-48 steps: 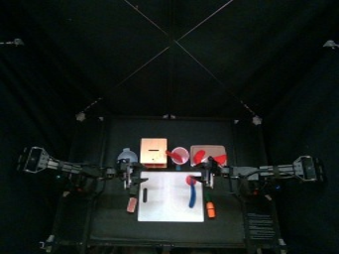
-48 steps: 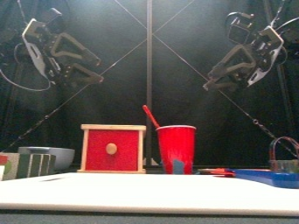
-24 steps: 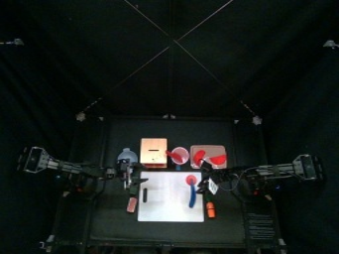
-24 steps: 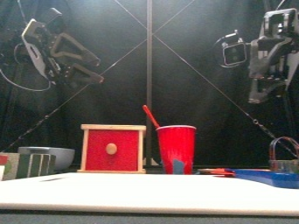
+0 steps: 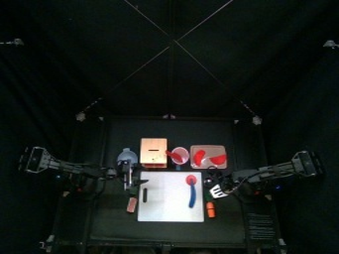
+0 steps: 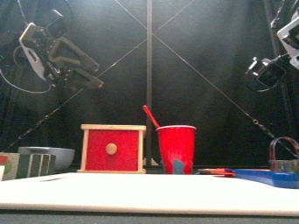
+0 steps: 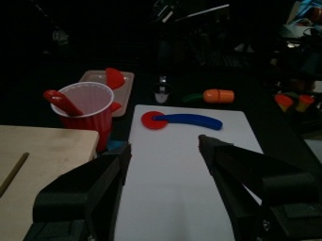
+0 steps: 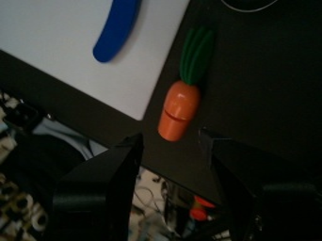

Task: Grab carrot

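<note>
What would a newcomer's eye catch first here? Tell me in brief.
The orange carrot with its green top, lying on the black table just off the white mat, directly below the right gripper and its open fingers. Next, the blue tool on the mat, and the red cup at the back.

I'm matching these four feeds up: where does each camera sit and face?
Top: overhead, angled down; both arms, white mat.
Front: table edge, level; red cup, both arms above.
Left wrist: over the mat, open left gripper.
Right wrist: above the carrot, open right gripper.
Shared: both wrist views show the blue tool.
</note>
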Robot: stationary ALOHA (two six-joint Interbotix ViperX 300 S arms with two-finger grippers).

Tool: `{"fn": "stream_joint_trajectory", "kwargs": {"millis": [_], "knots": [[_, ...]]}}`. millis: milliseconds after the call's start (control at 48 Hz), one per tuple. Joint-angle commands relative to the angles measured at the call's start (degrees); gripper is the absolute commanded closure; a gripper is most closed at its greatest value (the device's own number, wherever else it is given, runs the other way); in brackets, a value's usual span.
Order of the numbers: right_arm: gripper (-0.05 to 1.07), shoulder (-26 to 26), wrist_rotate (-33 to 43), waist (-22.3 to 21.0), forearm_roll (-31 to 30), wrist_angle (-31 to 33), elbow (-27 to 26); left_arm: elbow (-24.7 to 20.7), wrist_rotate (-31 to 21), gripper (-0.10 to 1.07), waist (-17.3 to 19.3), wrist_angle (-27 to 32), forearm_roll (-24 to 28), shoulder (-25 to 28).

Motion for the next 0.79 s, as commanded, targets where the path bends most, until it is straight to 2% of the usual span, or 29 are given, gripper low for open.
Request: {"fn": "stream_joint_trajectory", "kwargs": {"millis": [0, 188, 500, 771], "knots": [[0.12, 1.8, 5.0, 2.7, -4.8, -1.8, -1.8, -0.5, 0.1, 0.05, 0.2, -0.3, 0.5, 0.0], [-0.01, 5.8, 11.0, 5.6, -6.1, -1.6, -2.5, -0.5, 0.1, 0.05, 0.1, -0.2, 0.7, 0.0], [-0.01, 16.1, 12.2, 7.1, -3.6, -5.1, -3.6, -0.4, 0.1, 0.05, -0.4, -0.2, 0.7, -0.1], [-0.01, 20.8, 12.2, 7.8, -1.8, -4.9, -4.6, -0.6, 0.1, 0.05, -0.4, -0.2, 0.7, 0.0]]}}
